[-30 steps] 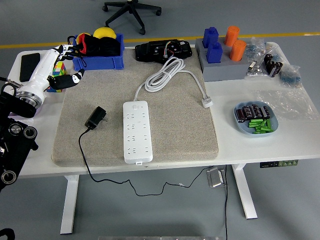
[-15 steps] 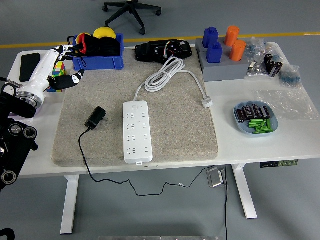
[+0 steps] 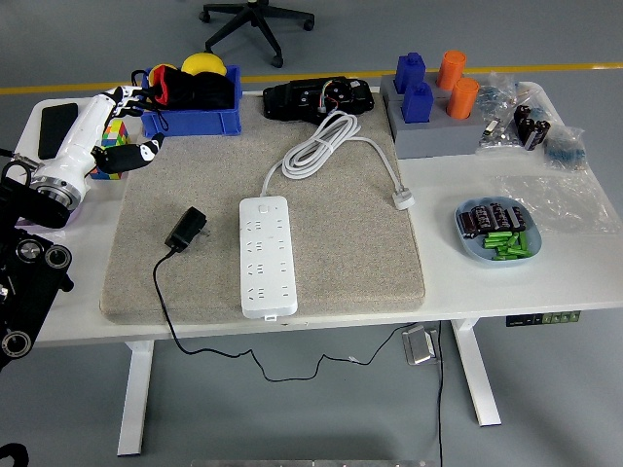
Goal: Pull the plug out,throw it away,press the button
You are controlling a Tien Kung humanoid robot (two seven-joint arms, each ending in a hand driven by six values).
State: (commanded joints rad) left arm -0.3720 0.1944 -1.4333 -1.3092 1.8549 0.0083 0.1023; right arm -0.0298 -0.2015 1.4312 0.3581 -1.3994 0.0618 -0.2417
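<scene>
One white power strip (image 3: 266, 256) lies flat in the middle of one grey mat (image 3: 263, 233) on the white bench (image 3: 467, 282). Its white cord (image 3: 326, 144) curls in loops at the back of the mat and ends in one white plug (image 3: 402, 201) near the mat's right edge. One black plug (image 3: 186, 230) lies on the mat just to the left of the strip, not in it. Its thin black wire (image 3: 161, 302) runs off the front of the bench and hangs down.

One left hand (image 3: 117, 131) sits at the back left corner of the mat, by one blue bin (image 3: 195, 122). Its fingers (image 3: 131, 156) are apart and loose and hold nothing. The right hand does not show.

At the back right there are two blue blocks (image 3: 414, 88) and two orange cylinders (image 3: 456, 83) on one grey stand (image 3: 433, 136). One blue dish (image 3: 496, 232) sits on the right side.

Nothing has moved since the earlier pictures. The hand and both plugs are in the same spots.
</scene>
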